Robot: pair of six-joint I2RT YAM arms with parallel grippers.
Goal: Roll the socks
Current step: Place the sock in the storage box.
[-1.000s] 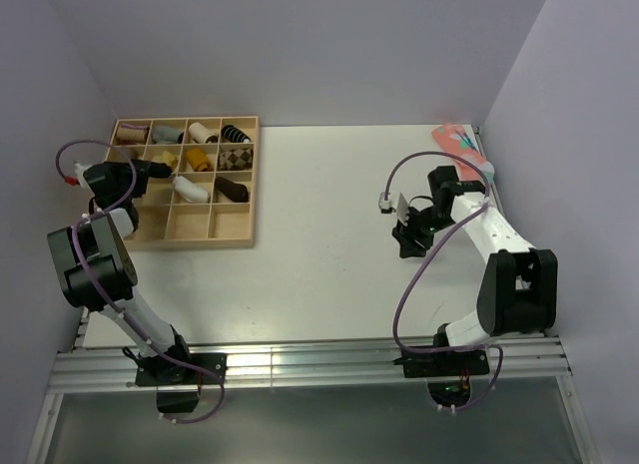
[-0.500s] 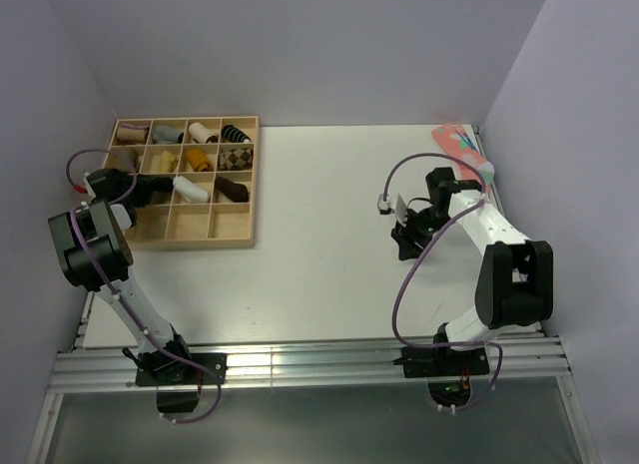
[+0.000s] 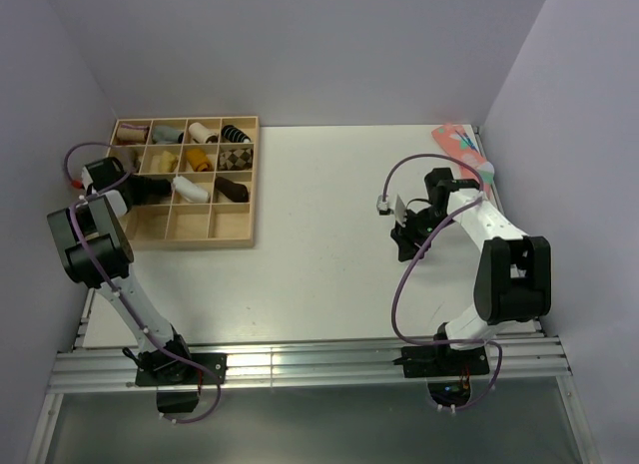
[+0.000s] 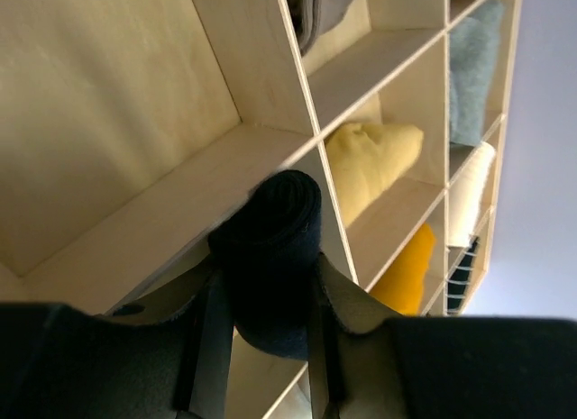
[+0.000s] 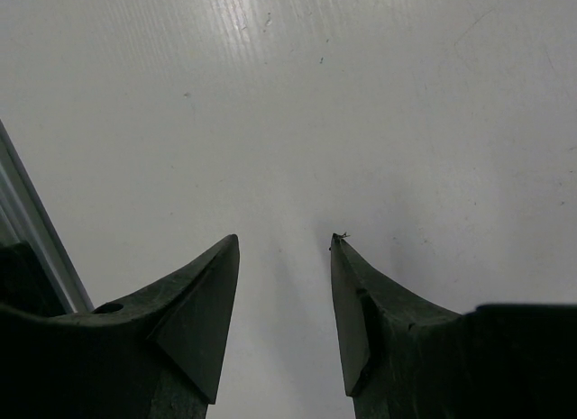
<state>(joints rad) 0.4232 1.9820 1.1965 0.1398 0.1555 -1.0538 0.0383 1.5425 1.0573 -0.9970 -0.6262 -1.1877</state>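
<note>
One rolled black sock (image 4: 270, 257) is clamped in the left jaws. In the left wrist view the two dark fingers (image 4: 209, 338) press on either side of the stubby bundle, and its spiral end is turned up, in the camera's view. We see it right in front of a divider of the wooden tray (image 4: 270, 147), but cannot tell whether it touches the wood.

From above, the left arm (image 3: 88, 246) reaches over the left part of the tray (image 3: 200, 242). Its dark tip lies just left of a white roll (image 3: 188, 190), and we cannot say over which compartment it is. A dark roll lies one cell further right. In the back rows we make out other rolls, among them a striped one (image 3: 237, 133) and a mustard one (image 3: 200, 160). The wrist camera shows a pale yellow roll (image 4: 374, 158) and an orange one (image 4: 406, 270) in the cells beyond the sock.

The right arm (image 3: 509, 274) bends over the white surface (image 3: 319, 205), well apart from the tray. The right jaws stand apart with nothing between them. In the right wrist view only the bare surface (image 5: 361, 95) shows in the gap. A coral-pink sock (image 3: 459, 143) lies flat at the far right corner of the surface, beyond the right arm.
</note>
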